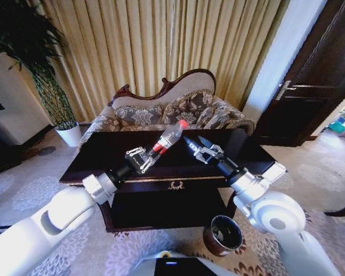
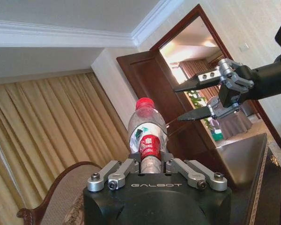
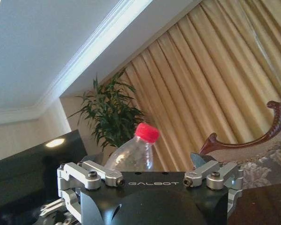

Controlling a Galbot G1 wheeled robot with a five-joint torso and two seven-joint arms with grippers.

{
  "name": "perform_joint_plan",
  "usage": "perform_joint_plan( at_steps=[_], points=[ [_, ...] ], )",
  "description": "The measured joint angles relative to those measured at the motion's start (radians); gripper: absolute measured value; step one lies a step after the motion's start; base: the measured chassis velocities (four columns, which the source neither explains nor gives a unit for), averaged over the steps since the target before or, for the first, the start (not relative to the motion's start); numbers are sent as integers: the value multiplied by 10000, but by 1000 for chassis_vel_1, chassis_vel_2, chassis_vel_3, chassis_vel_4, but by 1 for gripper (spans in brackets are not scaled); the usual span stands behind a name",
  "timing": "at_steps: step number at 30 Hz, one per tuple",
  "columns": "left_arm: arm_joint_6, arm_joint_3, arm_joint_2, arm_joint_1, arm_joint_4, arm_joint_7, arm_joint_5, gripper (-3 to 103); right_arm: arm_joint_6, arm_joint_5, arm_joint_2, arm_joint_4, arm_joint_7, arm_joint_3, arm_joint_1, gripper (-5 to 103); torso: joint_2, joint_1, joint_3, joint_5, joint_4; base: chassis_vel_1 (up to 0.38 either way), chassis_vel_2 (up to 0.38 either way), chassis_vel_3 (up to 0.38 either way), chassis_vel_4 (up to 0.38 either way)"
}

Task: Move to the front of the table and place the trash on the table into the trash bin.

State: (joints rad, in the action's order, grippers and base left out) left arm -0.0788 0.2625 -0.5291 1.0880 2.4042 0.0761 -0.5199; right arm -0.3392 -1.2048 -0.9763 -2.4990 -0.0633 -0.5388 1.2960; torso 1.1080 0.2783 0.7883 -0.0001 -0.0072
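Left gripper is clamped on the bottle, cap tilted toward the right gripper, fingers apart just beside it; the bin sits below right.

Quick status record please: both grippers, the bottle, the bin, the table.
left gripper: shut on the bottle, raised above the table
bottle: clear plastic, red cap, label near the left gripper's fingers, tilted toward the right gripper
right gripper: open, beside the bottle cap, not touching
trash bin: on the carpet by the table's right front
table: dark, glossy
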Motion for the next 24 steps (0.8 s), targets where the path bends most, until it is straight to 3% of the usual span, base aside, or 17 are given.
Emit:
perform_joint_plan(
  at_steps=[24],
  points=[
    [-52,-436,242,-428,290,445,-21,20,1,195,35,-10,222,337,72,100,0,0,0,0,1,0,0,0,0]
  ],
)
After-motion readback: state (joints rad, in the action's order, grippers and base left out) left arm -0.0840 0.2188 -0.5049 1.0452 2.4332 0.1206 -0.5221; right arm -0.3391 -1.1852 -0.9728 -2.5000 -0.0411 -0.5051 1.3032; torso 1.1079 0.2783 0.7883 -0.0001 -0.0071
